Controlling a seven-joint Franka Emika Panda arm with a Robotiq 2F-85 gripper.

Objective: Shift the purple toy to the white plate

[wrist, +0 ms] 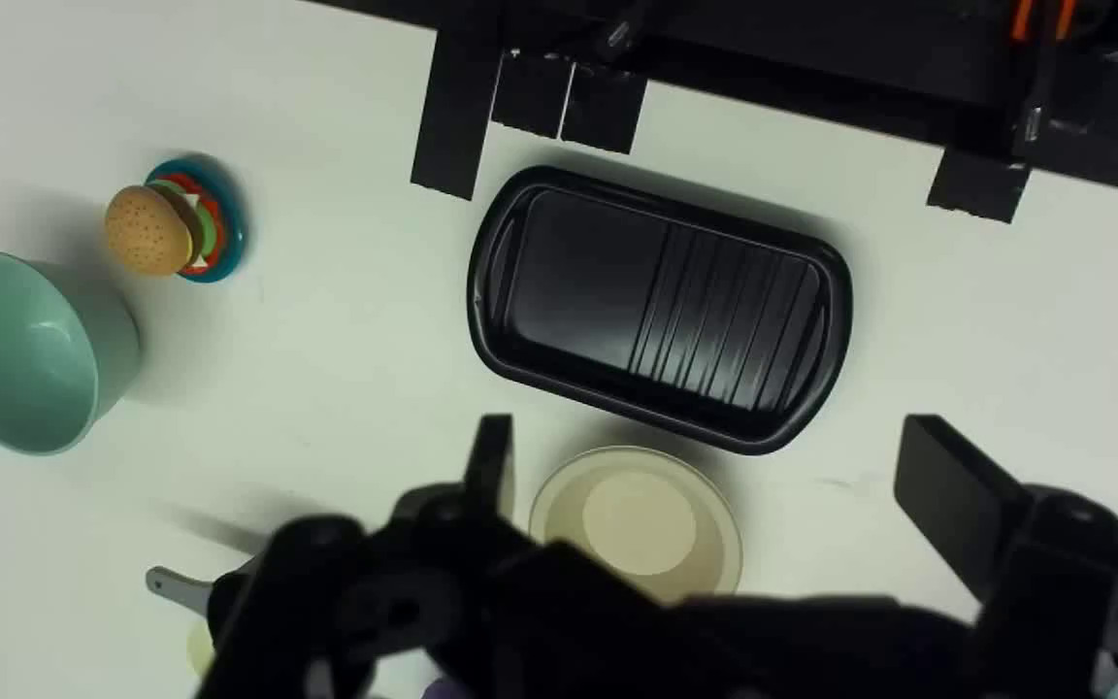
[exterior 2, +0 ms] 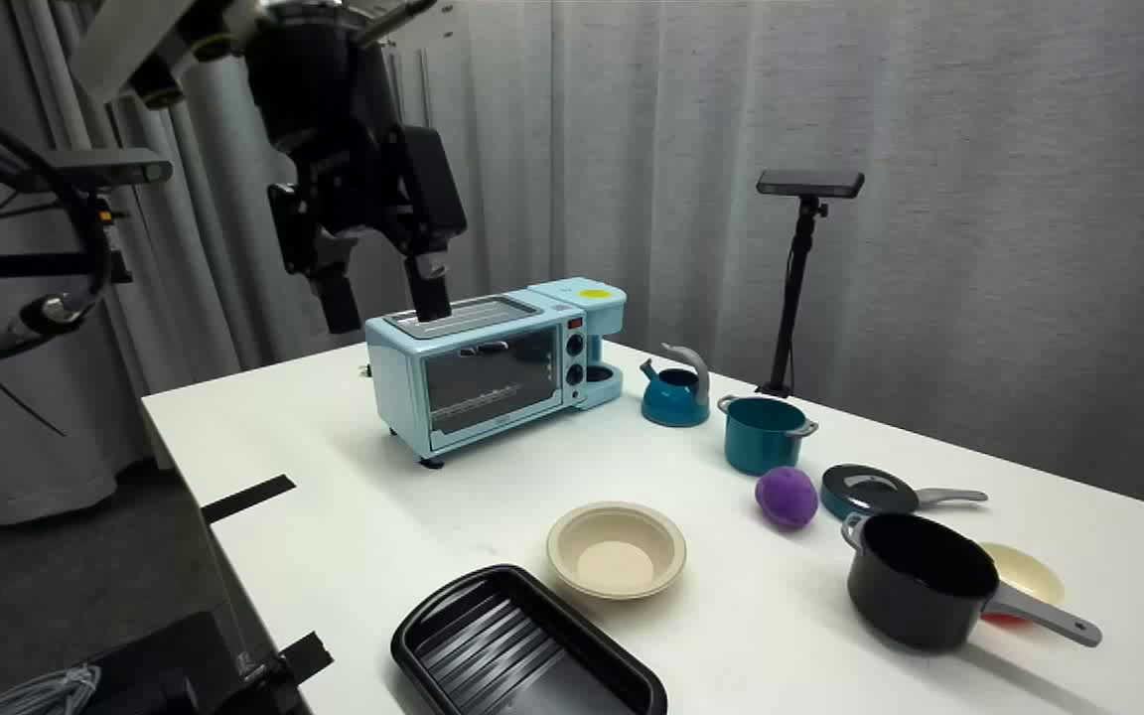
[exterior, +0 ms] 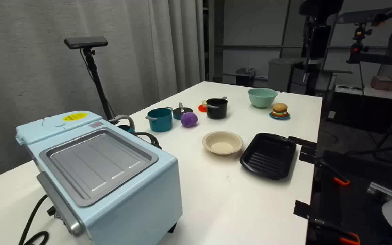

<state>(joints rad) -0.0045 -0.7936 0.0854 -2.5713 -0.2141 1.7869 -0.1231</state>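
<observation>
The purple toy (exterior: 189, 119) is a small rounded lump on the white table. It shows in both exterior views, beside the teal pot (exterior 2: 757, 442) and the small pan (exterior 2: 865, 492). In the wrist view only a sliver of the toy (wrist: 443, 689) shows at the bottom edge, mostly hidden by the gripper. The white plate (exterior 2: 616, 566) is a round cream dish beside the black tray; it holds nothing. It also shows in the wrist view (wrist: 639, 524), partly covered by the gripper. My gripper (exterior 2: 383, 296) is open and empty, high above the table. Its fingers (wrist: 714, 466) are wide apart.
A black ridged tray (exterior: 270, 156) lies beside the plate. A black pot (exterior: 216, 109) and a cream-and-red dish (exterior 2: 1024, 576) stand near the toy. A green bowl (exterior: 262, 98), a toy burger (exterior: 280, 109), a blue toaster oven (exterior 2: 493, 367) and a kettle (exterior 2: 675, 397) also stand there.
</observation>
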